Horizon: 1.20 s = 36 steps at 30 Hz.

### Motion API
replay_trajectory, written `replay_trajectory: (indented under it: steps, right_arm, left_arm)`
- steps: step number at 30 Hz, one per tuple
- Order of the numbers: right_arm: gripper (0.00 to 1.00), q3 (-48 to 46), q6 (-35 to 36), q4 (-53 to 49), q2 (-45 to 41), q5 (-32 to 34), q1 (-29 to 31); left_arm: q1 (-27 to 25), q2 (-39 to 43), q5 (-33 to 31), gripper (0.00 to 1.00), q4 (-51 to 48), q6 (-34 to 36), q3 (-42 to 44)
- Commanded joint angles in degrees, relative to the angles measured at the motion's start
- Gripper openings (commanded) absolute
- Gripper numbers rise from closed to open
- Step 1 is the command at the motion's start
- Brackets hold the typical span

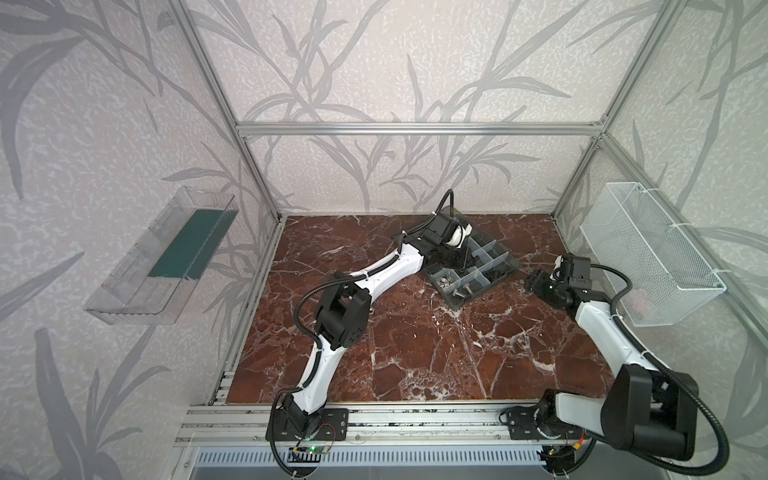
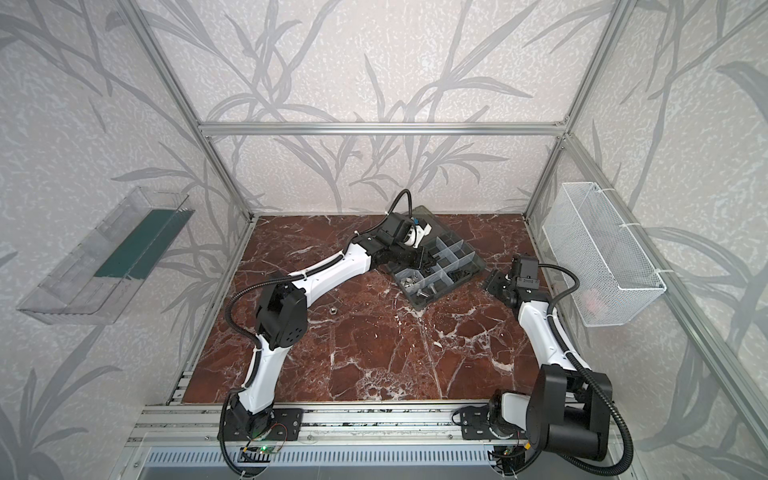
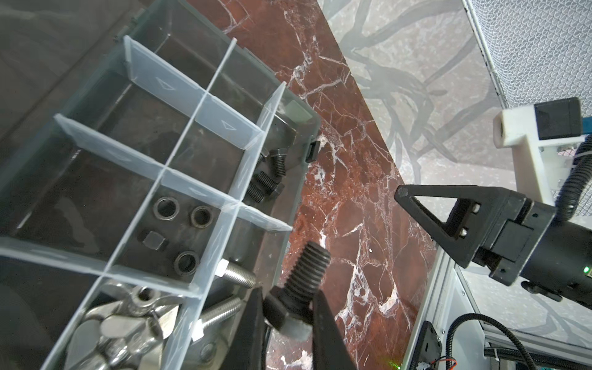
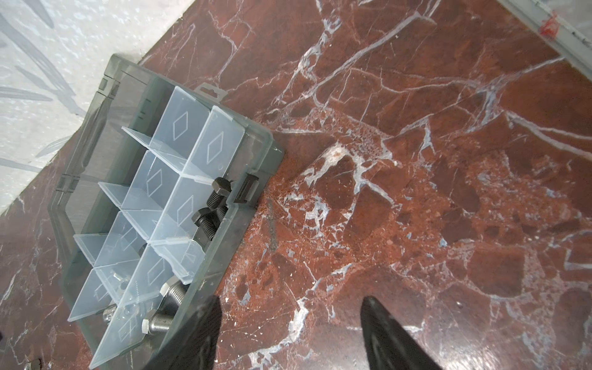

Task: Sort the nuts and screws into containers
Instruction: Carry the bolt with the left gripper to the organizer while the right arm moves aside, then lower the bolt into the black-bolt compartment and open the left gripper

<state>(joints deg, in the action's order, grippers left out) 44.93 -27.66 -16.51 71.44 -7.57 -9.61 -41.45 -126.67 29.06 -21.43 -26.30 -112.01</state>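
Note:
The smoky-grey organiser box [image 1: 512,270] [image 2: 478,266] lies open at the back of the marble table, its containers split by pale dividers. My left gripper [image 3: 286,299] [image 1: 459,259] is shut on the head of a black screw [image 3: 309,269], held above the box's compartments. One compartment holds black screws [image 3: 269,176] [image 4: 211,205], another dark nuts [image 3: 182,221], and another silver screws [image 3: 237,275] [image 4: 169,304]. My right gripper [image 4: 293,304] [image 1: 534,280] hangs open and empty over bare marble right of the box. A loose nut [image 2: 332,311] lies beside the left arm.
A white wire-mesh basket [image 1: 648,253] hangs on the right wall, close behind the right arm. A clear plastic tray [image 1: 166,257] is fixed to the left wall. Silver wing-shaped parts [image 3: 128,320] fill a near compartment. Aluminium rails edge the table.

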Motion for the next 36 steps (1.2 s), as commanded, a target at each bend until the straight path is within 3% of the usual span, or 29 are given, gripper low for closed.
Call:
replay_trajectory:
  steps: [1,12,23,36]
  right_arm:
    - [0.7,-1.46,0.68,-0.02,-2.25,-0.07,-0.53]
    - [0.7,-4.82,0.7,1.29,-4.58,-0.95,-1.36]
    - [0.7,-7.57,0.92,2.95,-8.79,-1.03,-1.89]
    - [0.7,-7.93,1.1,4.77,-8.73,-2.18,-2.06]
  left_arm:
    - [-1.1,-1.26,1.01,0.0,4.76,-1.69,-2.08]
    - [-3.76,-7.0,-2.34,0.0,19.97,-5.05,-1.99]
    - [-4.08,-17.86,-1.24,0.0,18.54,-6.21,-13.88]
    - [-4.25,-21.98,-2.12,0.03,14.43,-6.78,-18.12]
